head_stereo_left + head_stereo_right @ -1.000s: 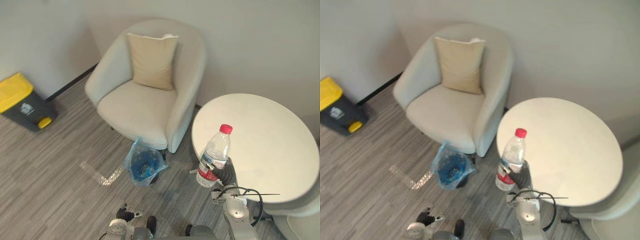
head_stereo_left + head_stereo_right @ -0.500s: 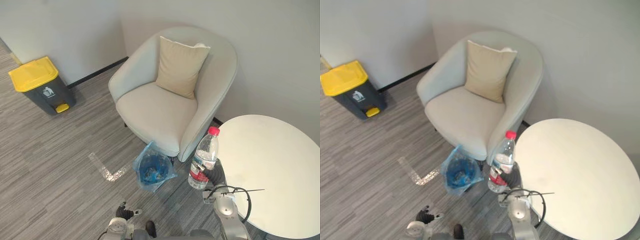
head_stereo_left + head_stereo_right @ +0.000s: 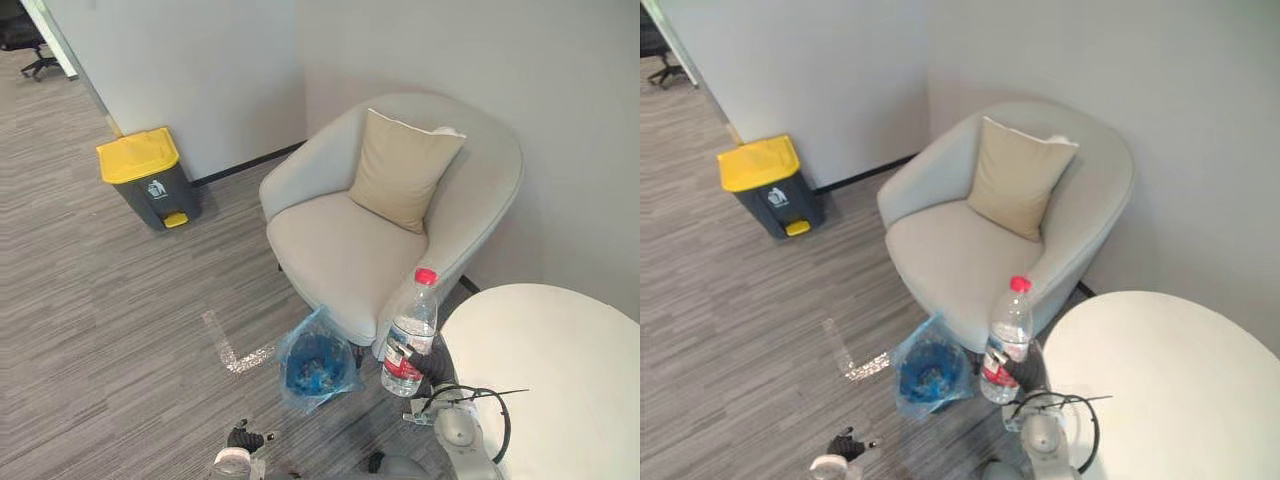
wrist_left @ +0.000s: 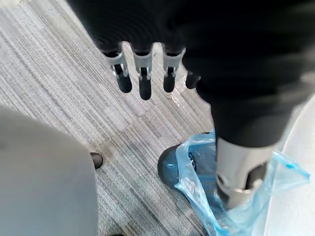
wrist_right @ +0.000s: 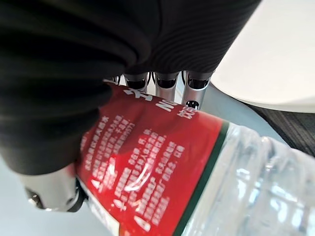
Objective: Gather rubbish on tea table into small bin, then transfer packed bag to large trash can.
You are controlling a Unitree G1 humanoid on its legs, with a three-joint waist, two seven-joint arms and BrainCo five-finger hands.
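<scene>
A clear plastic water bottle [image 3: 410,335] with a red cap and red label [image 5: 147,167] is held upright in my right hand [image 3: 433,368], whose fingers [image 5: 167,81] curl round its lower part. It hangs over the floor between the round white tea table [image 3: 560,380] and the small bin lined with a blue bag [image 3: 315,362]. The bag holds some rubbish. My left hand [image 4: 143,78] hangs low above the carpet near the blue bag [image 4: 197,189], fingers straight and holding nothing. The large grey trash can with a yellow lid [image 3: 150,178] stands by the wall at the far left.
A pale armchair [image 3: 340,250] with a beige cushion [image 3: 400,170] stands against the wall right behind the small bin. A shiny tape mark [image 3: 235,350] lies on the grey carpet left of the bin. Open carpet runs from there to the large can.
The camera has swung left, bringing the large can and more floor into view. The bottle stays in my right hand, now off the table's edge and nearer the small bin.
</scene>
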